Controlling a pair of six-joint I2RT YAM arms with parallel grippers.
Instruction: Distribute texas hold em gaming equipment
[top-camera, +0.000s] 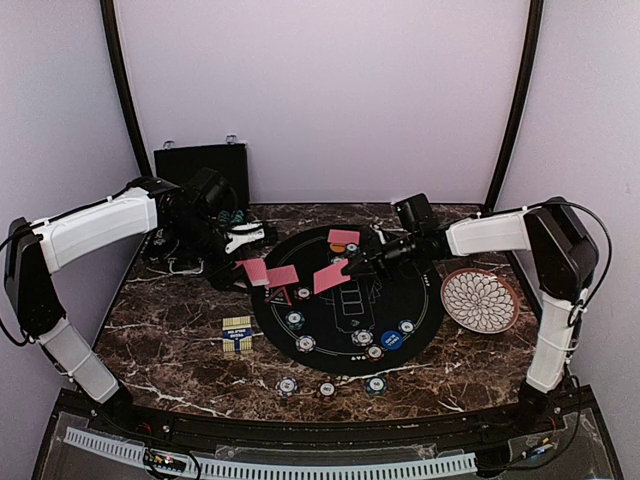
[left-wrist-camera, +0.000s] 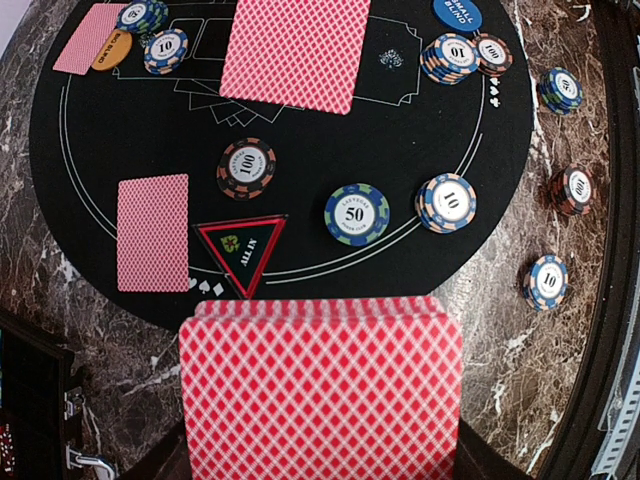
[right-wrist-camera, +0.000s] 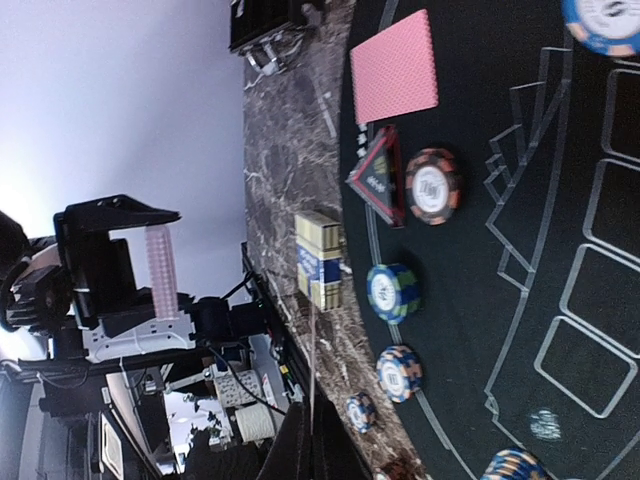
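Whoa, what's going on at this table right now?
Two robot arms are dealing out a poker set. The left gripper holds the deck of red-backed cards, and the right gripper pinches a single card just over the round black mat. Two dealt cards already lie on the mat, and chips sit on and beside it.

Single red-backed cards (left-wrist-camera: 153, 232): three
Card deck (left-wrist-camera: 320, 390): one
Poker chips (left-wrist-camera: 356, 213): at least eleven
Button discs (top-camera: 392, 340): two
Plate (top-camera: 480, 300): one
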